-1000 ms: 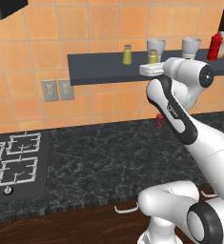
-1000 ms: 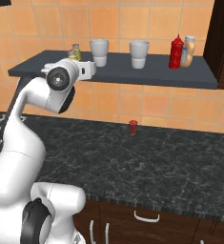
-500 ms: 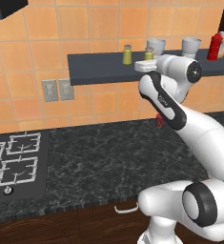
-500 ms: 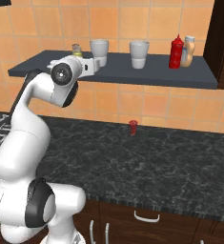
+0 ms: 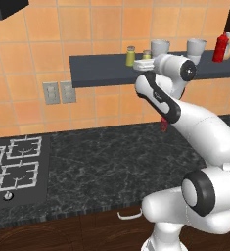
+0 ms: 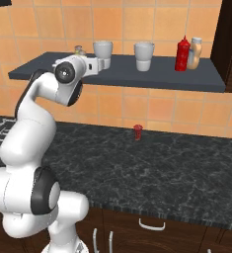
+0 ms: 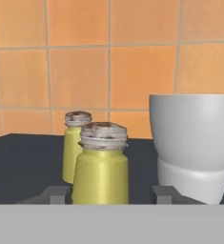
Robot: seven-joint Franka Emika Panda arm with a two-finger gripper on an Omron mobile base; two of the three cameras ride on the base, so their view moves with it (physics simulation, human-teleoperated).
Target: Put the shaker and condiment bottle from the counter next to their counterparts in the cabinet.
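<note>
The olive-yellow shaker (image 7: 101, 164) stands upright on the cabinet shelf (image 5: 102, 68), just in front of its yellow-green twin (image 7: 76, 143). My gripper (image 7: 109, 194) is open around it, with a gap between each fingertip (image 7: 163, 194) and the shaker's sides. From the left base the shaker (image 5: 147, 54) shows above my hand (image 5: 144, 62), right of the twin (image 5: 130, 56). The red condiment bottle (image 5: 220, 47) (image 6: 182, 53) stands at the shelf's far right beside the tan-orange white-capped bottle (image 6: 195, 52).
Two pale grey cups (image 6: 102, 51) (image 6: 143, 55) stand on the shelf; one (image 7: 192, 143) is close to the shaker's right. A tiny red cup (image 6: 137, 132) sits on the black counter (image 6: 176, 163). A stove (image 5: 13, 166) lies at the left, wall outlets (image 5: 57, 92) above it.
The hand has carried the shaker in over the shelf, next to the twin. The fingers, shut on it before, have parted, and it stands on the shelf.
</note>
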